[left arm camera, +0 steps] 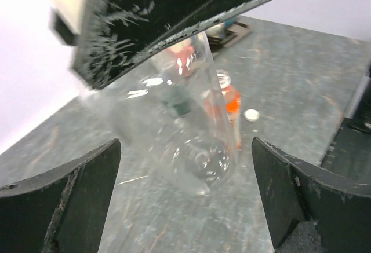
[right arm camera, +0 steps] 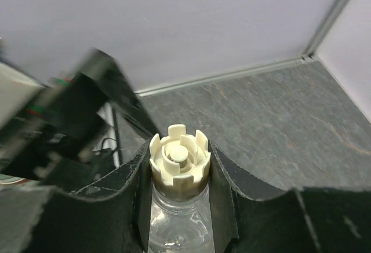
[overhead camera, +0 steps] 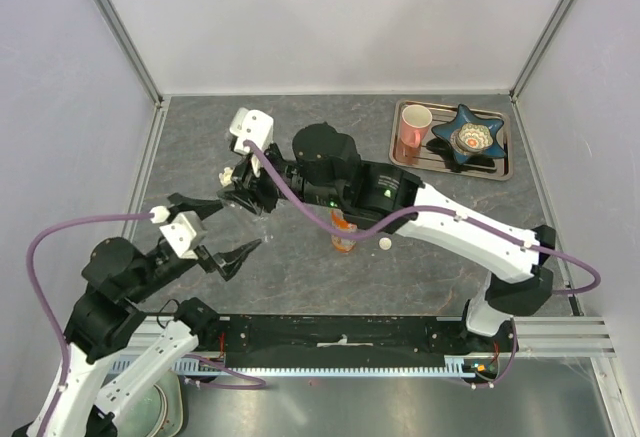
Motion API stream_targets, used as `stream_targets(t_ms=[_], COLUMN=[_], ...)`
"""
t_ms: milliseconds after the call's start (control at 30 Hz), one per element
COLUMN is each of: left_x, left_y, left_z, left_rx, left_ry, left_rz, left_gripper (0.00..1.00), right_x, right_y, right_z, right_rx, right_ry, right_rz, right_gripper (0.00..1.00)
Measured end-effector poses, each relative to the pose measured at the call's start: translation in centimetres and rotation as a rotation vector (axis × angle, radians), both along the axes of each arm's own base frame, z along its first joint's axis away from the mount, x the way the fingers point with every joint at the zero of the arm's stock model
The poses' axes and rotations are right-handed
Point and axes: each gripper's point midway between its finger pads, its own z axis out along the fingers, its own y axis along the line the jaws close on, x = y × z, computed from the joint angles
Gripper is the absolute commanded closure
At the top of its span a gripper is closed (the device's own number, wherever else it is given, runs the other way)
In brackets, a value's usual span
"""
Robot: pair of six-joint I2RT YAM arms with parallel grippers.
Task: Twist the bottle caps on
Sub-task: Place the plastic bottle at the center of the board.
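Finds, nearest the bases on the grey stone-look table (overhead camera: pixel 310 289), the left gripper (overhead camera: pixel 240 223) spread wide, closing on nothing. Meets farther in, right of centre, an orange bottle (overhead camera: pixel 343 232) standing upright with its neck open. Sees just to its right a loose white cap (overhead camera: pixel 384 244) lying flat on the tabletop, not touching the bottle. Notes the right arm's white forearm (overhead camera: pixel 470 227) slanting in from the right base toward the left. Traces along it a purple cable (overhead camera: pixel 285 187) that sags across the orange bottle's top in the overhead view and hides part of it. Finds farthest off, at the back right, a metal tray (overhead camera: pixel 440 164) carrying a pink mug (overhead camera: pixel 413 129) and a blue star-shaped dish (overhead camera: pixel 468 137), well apart from both grippers.

Catches, in the left wrist view, a clear bottle (left arm camera: pixel 200 154) between the left gripper's spread fingers (left arm camera: pixel 87 201). Shows it tilted, base away from that camera, touching neither finger. Finds the base held clear of the table. Notes a dark green patch in the clear plastic, on it or behind it, cannot tell which. Finds the right gripper (right arm camera: pixel 181 169) at the bottle's upper end, pressed together on a cream ribbed cap (right arm camera: pixel 179 154) seated on the neck, one finger on each side. Places this grip, seen from overhead, left of centre, just beyond the left gripper and left of the orange bottle.
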Motion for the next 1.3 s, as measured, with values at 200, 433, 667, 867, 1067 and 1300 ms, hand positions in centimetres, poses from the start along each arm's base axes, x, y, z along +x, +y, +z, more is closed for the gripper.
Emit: stream_targets(t_ms=[200,433,667,867,1067,1300], left_x=[2.7,0.6,-2.4,-2.3,-2.2,-1.5], left_y=[5.7,13.0,16.3,16.4,16.3,15.8], left_z=[0.9,5.6,10.9,10.9,10.9,10.3], left_rx=[-0.003,-0.194,-0.378,-0.386,-0.389,-0.374], left_ry=[-0.071,-0.221,-0.329,-0.319,-0.319,-0.308], left_rz=[0.354,0.644,0.706,0.700,0.693,0.693], left_gripper=[0.01,0.01,0.01,0.01,0.00,0.01], right_x=[4.3,10.8,20.0,24.6,26.0,26.4], right_y=[0.5,4.8,12.9,14.5,14.2,13.7], right_z=[-2.1,-4.3,-13.4,-22.0,-22.1,-22.8], right_rx=[-0.049,0.016,0.093,0.082,0.178,0.229], right_ry=[0.004,-0.021,-0.043,-0.038,-0.038,-0.019], right_rz=[-0.092,-0.213,-0.342,-0.460,-0.531,-0.572], right_gripper=[0.97,0.95,0.94,0.94,0.94,0.93])
